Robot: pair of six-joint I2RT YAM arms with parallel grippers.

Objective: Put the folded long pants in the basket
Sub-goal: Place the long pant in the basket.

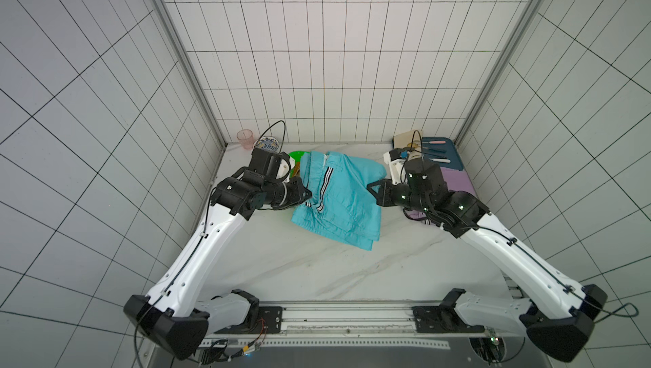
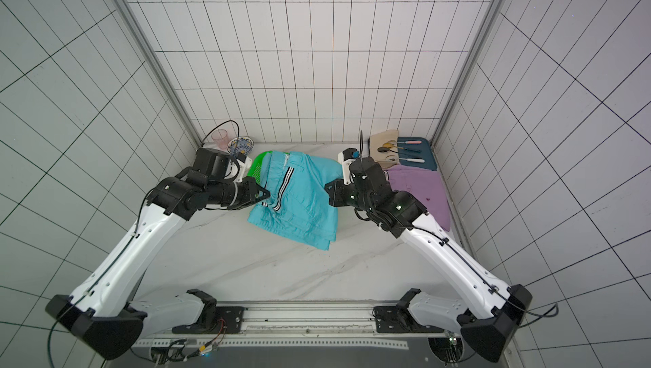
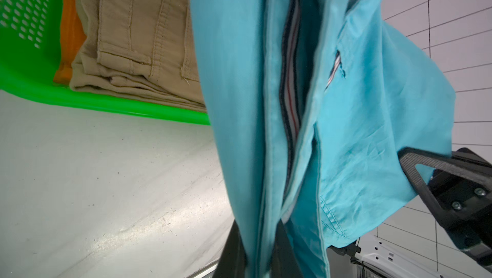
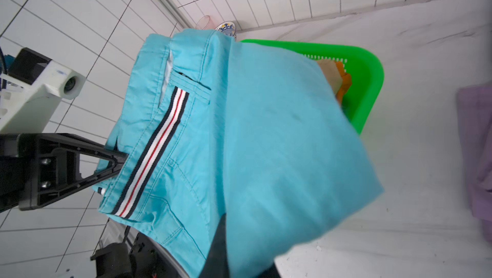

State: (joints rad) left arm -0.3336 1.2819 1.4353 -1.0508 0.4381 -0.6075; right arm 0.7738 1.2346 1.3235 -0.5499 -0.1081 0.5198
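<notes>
The light blue pants [image 1: 338, 200] [image 2: 299, 200] with a striped side band hang above the table, stretched between both grippers and partly unfolded. My left gripper [image 1: 310, 195] [image 3: 257, 247] is shut on their striped edge. My right gripper [image 1: 369, 186] [image 4: 239, 250] is shut on the opposite edge. The far part of the cloth [image 4: 266, 143] overhangs the green basket [image 1: 297, 154] [image 3: 26, 50] [image 4: 370, 77]. Inside the basket lie the khaki pants [image 3: 138, 37] on top of the orange pants [image 3: 70, 23]. The lilac pants [image 2: 419, 186] [image 4: 476, 143] lie on the table at the right, partly hidden by my right arm.
A pink cup [image 1: 245, 136] and a patterned bowl [image 1: 266, 144] stand in the back left corner behind the basket. At the back right a dark blue tray [image 1: 454, 162] and a cream cloth [image 2: 384, 140] carry cutlery. Tiled walls close in on three sides.
</notes>
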